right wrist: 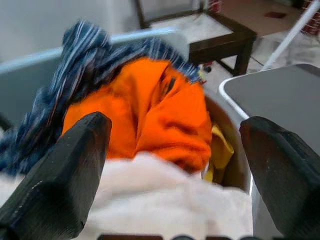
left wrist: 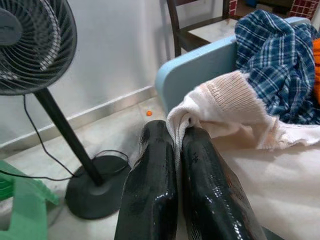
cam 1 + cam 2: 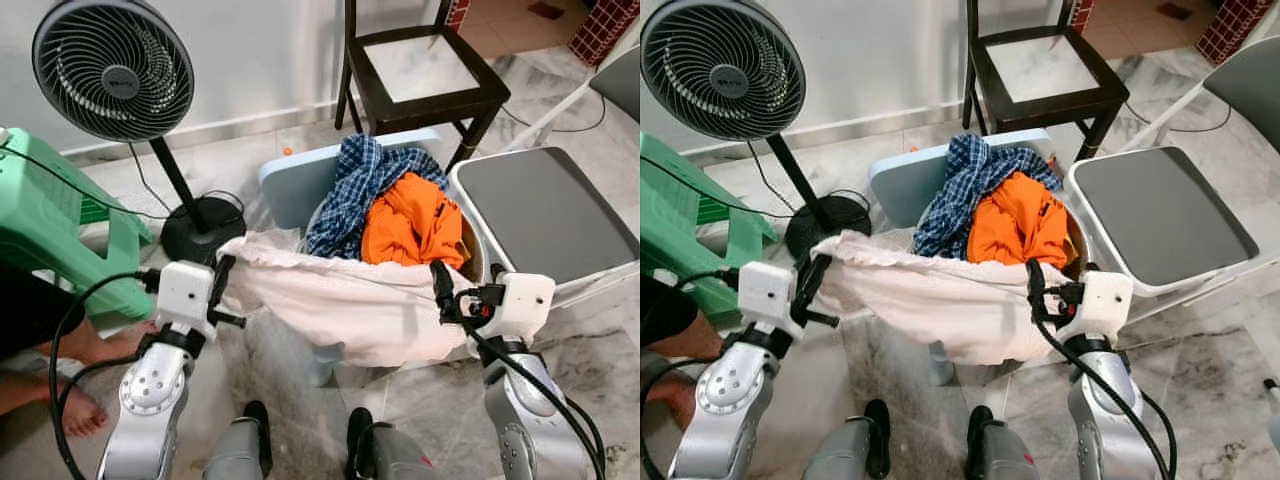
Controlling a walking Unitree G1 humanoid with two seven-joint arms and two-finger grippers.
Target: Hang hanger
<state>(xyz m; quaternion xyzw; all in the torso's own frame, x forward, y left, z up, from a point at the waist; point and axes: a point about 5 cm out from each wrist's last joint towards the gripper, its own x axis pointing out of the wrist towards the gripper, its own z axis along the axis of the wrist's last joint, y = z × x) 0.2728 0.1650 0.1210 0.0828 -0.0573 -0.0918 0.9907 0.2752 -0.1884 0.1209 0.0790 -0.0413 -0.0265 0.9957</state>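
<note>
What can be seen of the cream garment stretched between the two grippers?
The cream garment is a soft, pale knit-looking cloth with a ribbed cuff or hem at one corner. It hangs spread out in front of the basket of clothes, sagging in the middle, its upper edge lying against the blue checked shirt and the orange garment. The left gripper is shut on the ribbed corner. The right gripper sits at the other end with its fingers wide open, so that end looks draped, not pinched.
</note>
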